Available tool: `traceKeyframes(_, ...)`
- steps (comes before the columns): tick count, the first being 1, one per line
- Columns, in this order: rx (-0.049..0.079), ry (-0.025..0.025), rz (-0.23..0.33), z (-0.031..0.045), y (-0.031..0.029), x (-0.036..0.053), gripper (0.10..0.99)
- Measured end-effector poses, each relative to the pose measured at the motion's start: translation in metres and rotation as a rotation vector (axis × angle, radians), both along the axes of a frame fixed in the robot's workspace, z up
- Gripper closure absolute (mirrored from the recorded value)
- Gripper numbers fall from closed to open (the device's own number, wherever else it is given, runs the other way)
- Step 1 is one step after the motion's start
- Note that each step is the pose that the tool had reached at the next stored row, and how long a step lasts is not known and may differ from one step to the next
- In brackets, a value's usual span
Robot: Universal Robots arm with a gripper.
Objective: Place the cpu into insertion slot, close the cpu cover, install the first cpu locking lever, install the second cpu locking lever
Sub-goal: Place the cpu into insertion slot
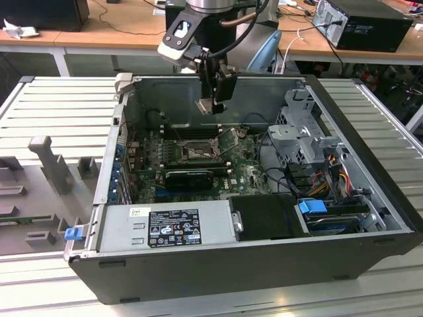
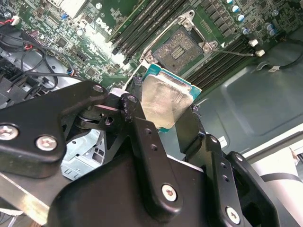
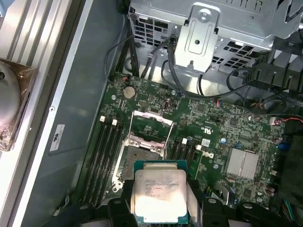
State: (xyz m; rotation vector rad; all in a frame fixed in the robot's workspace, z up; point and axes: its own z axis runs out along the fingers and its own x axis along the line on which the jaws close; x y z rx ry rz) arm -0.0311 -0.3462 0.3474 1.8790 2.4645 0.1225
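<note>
Two memory banks [image 3: 108, 151] flank insertion slot [image 3: 140, 156] below cpu [image 3: 158, 196]

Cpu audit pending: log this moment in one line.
gripper: shut on cpu | cpu: held above insertion slot, unseated | cpu cover: open

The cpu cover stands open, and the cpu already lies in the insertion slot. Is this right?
Not fully. The cpu is not in the insertion slot: the gripper holds it clear of the slot, which is bare, as the first wrist view shows. The cpu cover does stand open.
</note>
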Motion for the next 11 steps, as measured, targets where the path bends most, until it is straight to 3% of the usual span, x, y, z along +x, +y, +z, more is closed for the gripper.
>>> traceKeyframes(11,0.000,0.0000,-0.011,-0.0060,0.0000,0.0000,0.561)
